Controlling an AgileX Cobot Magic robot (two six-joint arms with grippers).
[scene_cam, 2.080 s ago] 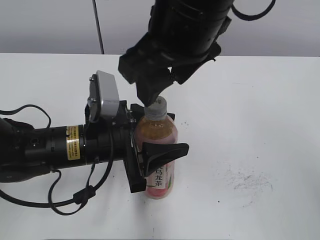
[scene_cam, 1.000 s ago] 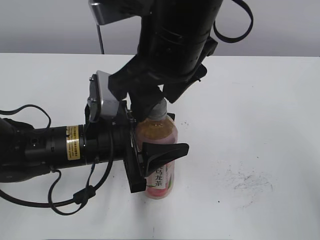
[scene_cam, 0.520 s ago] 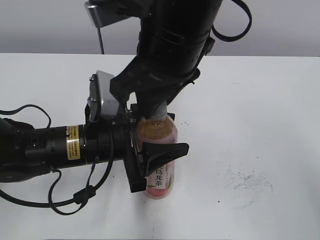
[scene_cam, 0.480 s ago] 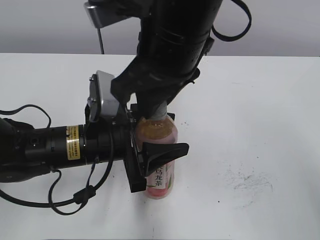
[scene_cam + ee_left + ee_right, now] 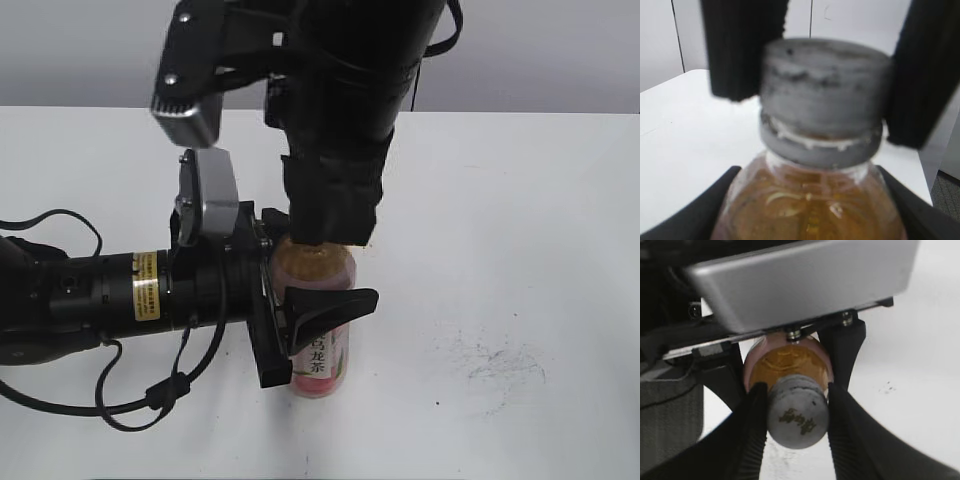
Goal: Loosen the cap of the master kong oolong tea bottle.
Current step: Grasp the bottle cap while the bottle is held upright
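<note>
While the bottle (image 5: 318,330) stands upright on the white table (image 5: 520,250), the left gripper (image 5: 300,315) clasps its body from the side, one finger across the pink label and the other behind, so it is braced against turning. From above, the right gripper (image 5: 796,412) has its two fingers pressed against opposite sides of the cap (image 5: 798,418), clenched on it; the left wrist view shows the same dark fingers (image 5: 745,47) flanking the grey cap.

By the look of it, the bottle is nearly full of tea, so fairly heavy and steady on its base, but its thin clear wall will dent if squeezed hard. The cap is small, stiff and ribbed at the edge, which should give good purchase; the smooth label lower down may slip. Best hold is the rim of the cap for twisting, and the firm shoulder or mid-body for bracing.
</note>
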